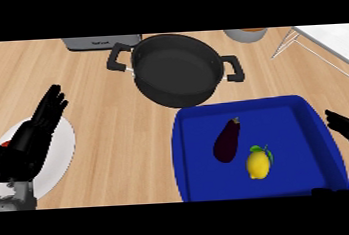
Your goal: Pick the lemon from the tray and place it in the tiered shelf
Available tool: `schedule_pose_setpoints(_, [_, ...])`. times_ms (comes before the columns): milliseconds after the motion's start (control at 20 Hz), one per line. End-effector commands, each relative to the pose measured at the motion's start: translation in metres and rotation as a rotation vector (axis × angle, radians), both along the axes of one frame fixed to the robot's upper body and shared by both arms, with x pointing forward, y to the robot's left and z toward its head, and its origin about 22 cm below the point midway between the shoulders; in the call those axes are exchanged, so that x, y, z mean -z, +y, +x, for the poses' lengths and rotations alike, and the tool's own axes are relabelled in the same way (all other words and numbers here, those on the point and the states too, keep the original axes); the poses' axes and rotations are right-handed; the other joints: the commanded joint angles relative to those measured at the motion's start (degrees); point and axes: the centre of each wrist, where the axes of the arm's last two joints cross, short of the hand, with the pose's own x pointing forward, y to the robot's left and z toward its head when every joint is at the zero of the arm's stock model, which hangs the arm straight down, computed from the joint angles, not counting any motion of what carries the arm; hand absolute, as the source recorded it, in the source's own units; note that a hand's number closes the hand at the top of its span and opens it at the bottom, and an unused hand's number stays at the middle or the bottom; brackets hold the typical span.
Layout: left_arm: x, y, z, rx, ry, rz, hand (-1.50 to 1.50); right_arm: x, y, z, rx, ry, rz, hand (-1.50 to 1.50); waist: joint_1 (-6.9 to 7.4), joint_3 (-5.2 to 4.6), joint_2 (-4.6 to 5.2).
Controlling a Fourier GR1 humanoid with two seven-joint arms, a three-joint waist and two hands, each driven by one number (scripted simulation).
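A yellow lemon (258, 164) with a green leaf lies in the blue tray (198, 153), toward its near right part. A dark purple eggplant (228, 140) lies just left of it. The white wire tiered shelf (327, 44) shows at the far right corner. My right hand (346, 128) is at the right edge, beside the tray's right rim, fingers straight, apart from the lemon. My left hand (38, 131) rests open at the left, fingers up, over a white plate (61, 150).
A black two-handled pot (176, 69) stands behind the tray, close to its far rim. A grey toaster (99, 42) and a grey cup (245, 34) sit along the far edge. Bare wooden counter lies between the plate and the tray.
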Motion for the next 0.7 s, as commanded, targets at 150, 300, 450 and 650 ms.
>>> schedule_pose_setpoints(150, [0.016, -0.001, -0.005, 0.001, 0.007, 0.007, 0.00, -0.046, 0.016, -0.013, -0.044, 0.088, -0.295, -1.50, -0.01, -0.05, 0.02])
schedule_pose_setpoints(300, [-0.003, 0.004, 0.005, 0.017, -0.008, -0.002, 0.00, -0.063, 0.044, 0.002, -0.057, 0.134, -0.319, -1.50, 0.72, -0.02, 0.13])
schedule_pose_setpoints(450, [0.003, -0.019, 0.001, 0.015, -0.003, 0.002, 0.00, -0.057, 0.072, -0.001, -0.077, 0.171, -0.323, -1.50, 0.68, 0.00, 0.09])
schedule_pose_setpoints(650, [0.012, 0.003, 0.006, 0.011, 0.002, -0.003, 0.00, -0.053, 0.082, 0.006, -0.090, 0.226, -0.390, -1.50, 0.54, 0.01, 0.12])
